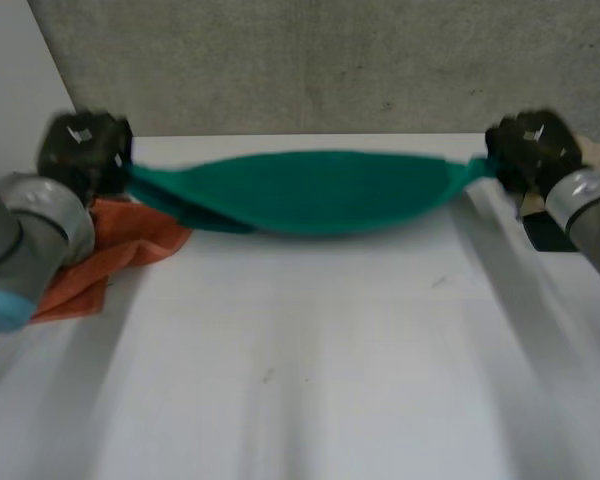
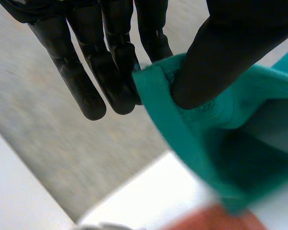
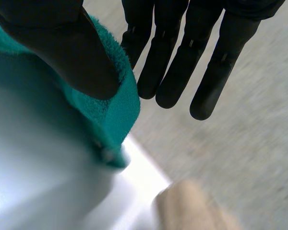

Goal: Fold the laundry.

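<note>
Left end first: we saw the left hand [image 1: 83,150] at the green towel's [image 1: 300,190] left end. Its thumb [image 2: 221,57] pinched the hemmed corner against straight fingers [image 2: 110,62], so it was holding cloth, not spread wide. Just below that end an orange cloth [image 1: 110,255] lay crumpled on the white table [image 1: 330,380], partly under the left arm. We could not tell whether it touched the towel.

The towel hung stretched between both hands, apparently doubled lengthwise. Its middle hung well clear of the table, close to the grey wall.

At the towel's right end the right hand [image 1: 530,150] pinched that corner the same way, thumb on the terry and fingers straight behind it. Beyond that end was something beige [image 3: 192,206] that we could not identify.

Progress, our call: early. The towel looked to have one fold at most and was not yet laid flat or squared. The orange cloth was unfolded. Most of the work was left.
</note>
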You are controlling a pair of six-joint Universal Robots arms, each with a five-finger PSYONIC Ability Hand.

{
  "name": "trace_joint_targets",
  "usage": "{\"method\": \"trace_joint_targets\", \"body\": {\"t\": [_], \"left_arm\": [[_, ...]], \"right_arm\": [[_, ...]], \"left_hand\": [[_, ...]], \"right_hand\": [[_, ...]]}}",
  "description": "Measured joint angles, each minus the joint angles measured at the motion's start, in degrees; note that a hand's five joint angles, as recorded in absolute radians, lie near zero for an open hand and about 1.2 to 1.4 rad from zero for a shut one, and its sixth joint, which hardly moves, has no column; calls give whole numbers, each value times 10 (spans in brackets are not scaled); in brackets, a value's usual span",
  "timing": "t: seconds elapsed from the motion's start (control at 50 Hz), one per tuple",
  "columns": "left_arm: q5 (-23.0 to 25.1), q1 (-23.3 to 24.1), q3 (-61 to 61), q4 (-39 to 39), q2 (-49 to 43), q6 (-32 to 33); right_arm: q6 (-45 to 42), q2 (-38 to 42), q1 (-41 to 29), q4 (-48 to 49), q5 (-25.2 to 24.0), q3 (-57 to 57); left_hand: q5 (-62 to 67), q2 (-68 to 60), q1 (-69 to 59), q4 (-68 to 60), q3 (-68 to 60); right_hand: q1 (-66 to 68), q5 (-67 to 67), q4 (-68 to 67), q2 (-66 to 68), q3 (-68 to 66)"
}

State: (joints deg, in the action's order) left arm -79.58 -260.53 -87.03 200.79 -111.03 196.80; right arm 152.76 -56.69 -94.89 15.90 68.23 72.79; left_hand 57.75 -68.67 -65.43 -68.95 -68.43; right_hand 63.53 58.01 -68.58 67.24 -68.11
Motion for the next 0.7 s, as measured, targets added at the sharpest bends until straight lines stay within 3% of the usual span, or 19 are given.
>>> {"method": "trace_joint_targets", "body": {"t": [0.12,0.24,0.3,0.4,0.5,0.7], "left_arm": [[29,0,-92,-52,14,60],[39,-15,-169,-252,105,171],[39,-32,-192,-399,157,255],[42,-46,-178,-530,185,341],[35,-28,-109,-506,145,317],[-33,30,163,-304,-21,200]], "right_arm": [[-95,-13,12,-123,0,45],[-238,-99,62,-343,21,117],[-353,-149,104,-462,34,164],[-446,-169,128,-515,37,192],[-403,-132,98,-473,42,160],[-202,-39,6,-278,103,-36]], "left_hand": [[0,0,0,0,0],[0,0,0,0,0],[0,0,0,0,0],[0,0,0,0,0],[0,0,0,0,0],[0,0,0,0,0]], "right_hand": [[0,0,0,0,0],[0,0,0,0,0],[0,0,0,0,0],[0,0,0,0,0],[0,0,0,0,0],[0,0,0,0,0]]}}
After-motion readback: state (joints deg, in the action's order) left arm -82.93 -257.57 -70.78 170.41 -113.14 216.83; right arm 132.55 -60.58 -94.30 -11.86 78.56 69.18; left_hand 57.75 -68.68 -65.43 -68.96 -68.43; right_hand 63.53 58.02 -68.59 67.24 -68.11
